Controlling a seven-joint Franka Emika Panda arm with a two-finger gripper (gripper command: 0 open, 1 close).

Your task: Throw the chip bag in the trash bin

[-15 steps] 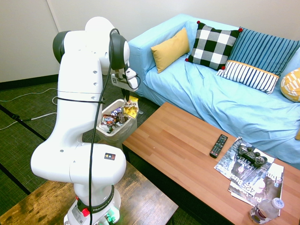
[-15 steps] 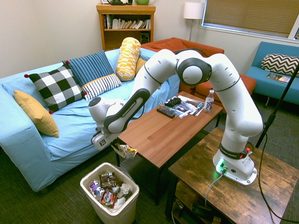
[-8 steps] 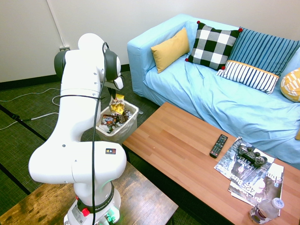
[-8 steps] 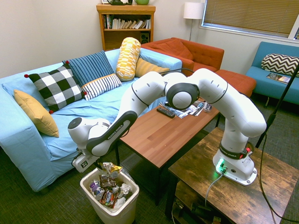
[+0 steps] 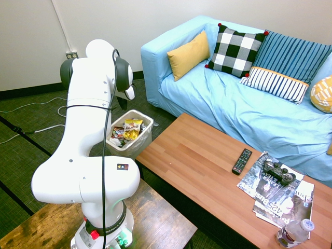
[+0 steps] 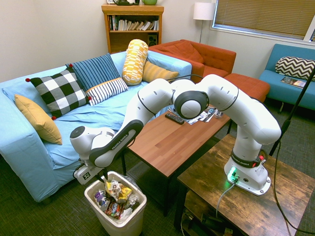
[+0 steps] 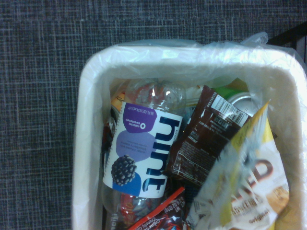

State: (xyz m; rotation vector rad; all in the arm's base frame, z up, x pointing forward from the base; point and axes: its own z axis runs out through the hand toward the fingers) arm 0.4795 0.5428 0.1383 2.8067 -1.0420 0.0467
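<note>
In the second exterior view, the bin (image 6: 139, 216) stands on the floor, left of the coffee table (image 6: 156, 142) and in front of the sofa (image 6: 49, 172). The chip bag (image 6: 117, 191) lies in the bin, over other wrappers (image 6: 114, 210) and near a bottle (image 7: 139, 148). A remote (image 6: 174, 118) rests on the coffee table, beside magazines (image 6: 197, 117). Behind the sofa is a bookcase (image 6: 134, 37); pillows (image 6: 61, 92) sit along the sofa.
</note>
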